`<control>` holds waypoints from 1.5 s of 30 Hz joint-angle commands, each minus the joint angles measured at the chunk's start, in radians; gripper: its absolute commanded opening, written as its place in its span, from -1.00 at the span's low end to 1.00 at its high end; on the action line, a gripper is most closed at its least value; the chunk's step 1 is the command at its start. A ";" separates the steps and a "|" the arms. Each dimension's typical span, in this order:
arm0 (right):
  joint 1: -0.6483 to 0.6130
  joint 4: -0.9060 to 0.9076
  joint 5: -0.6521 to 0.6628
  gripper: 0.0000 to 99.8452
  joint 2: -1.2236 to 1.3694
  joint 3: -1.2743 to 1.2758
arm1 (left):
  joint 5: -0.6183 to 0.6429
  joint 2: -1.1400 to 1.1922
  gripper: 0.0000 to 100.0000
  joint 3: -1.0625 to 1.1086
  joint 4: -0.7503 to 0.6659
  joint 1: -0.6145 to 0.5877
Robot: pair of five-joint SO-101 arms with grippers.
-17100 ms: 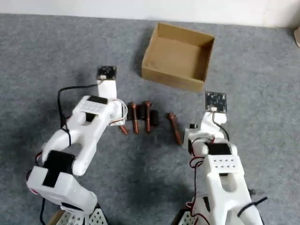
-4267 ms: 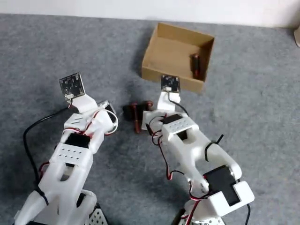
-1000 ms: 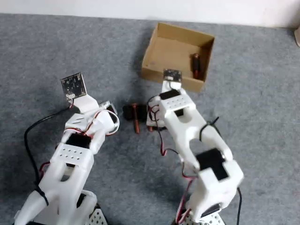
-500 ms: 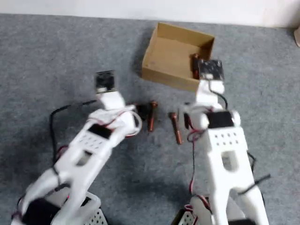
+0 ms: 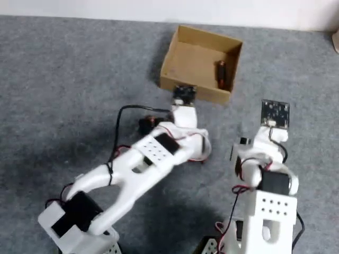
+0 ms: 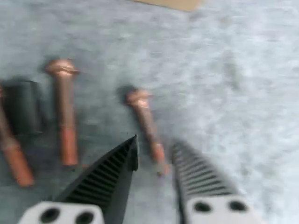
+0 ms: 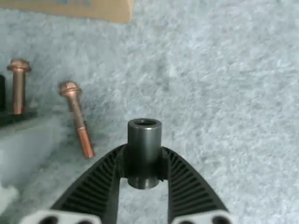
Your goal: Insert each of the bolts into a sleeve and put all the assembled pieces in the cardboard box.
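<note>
Left arm (image 5: pixel 143 164) stretches diagonally inward, its fingers (image 6: pixel 112 168) parted; right arm (image 5: pixel 262 190) stands back, fingers (image 7: pixel 187 182) clamping a sleeve (image 7: pixel 145 140)

Cardboard box (image 5: pixel 192 90): far side of table (image 5: pixel 63 69), behind both arms.
Assembled piece (image 5: pixel 221 75): inside box, by its right wall.
Bolt (image 6: pixel 145 122): on table, straddled by left hand (image 6: pixel 155 144).
Second bolt (image 6: pixel 64 112): alongside, between bolt and lying sleeve (image 6: pixel 24 108).
Held sleeve (image 7: pixel 145 135): upright within right hand (image 7: pixel 144 154), right of bolts.
</note>
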 commanded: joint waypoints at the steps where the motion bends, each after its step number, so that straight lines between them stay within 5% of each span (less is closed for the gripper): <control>1: 0.027 -0.064 0.018 -0.99 -0.081 0.041 | 0.080 -0.002 -0.50 -0.081 -0.002 0.042; 8: 0.030 -0.165 0.021 -0.99 -0.099 0.130 | 0.184 0.219 -0.64 -0.252 0.017 0.016; 17: 0.028 -0.271 0.021 -0.99 -0.097 0.188 | 0.230 0.334 -0.67 -0.479 0.417 -0.019; 26: 0.030 -0.269 0.021 -0.99 -0.097 0.189 | 0.229 0.484 -0.67 -0.470 0.233 -0.056; 34: 0.030 -0.272 0.020 -0.99 -0.101 0.205 | 0.229 0.561 -0.71 -0.615 0.413 -0.033; 37: 0.030 -0.300 0.020 -0.99 -0.104 0.226 | 0.221 0.564 -1.00 -0.651 0.477 -0.031; 45: 0.031 -0.320 0.020 -0.99 -0.105 0.242 | 0.112 0.545 -0.99 -0.691 0.611 0.076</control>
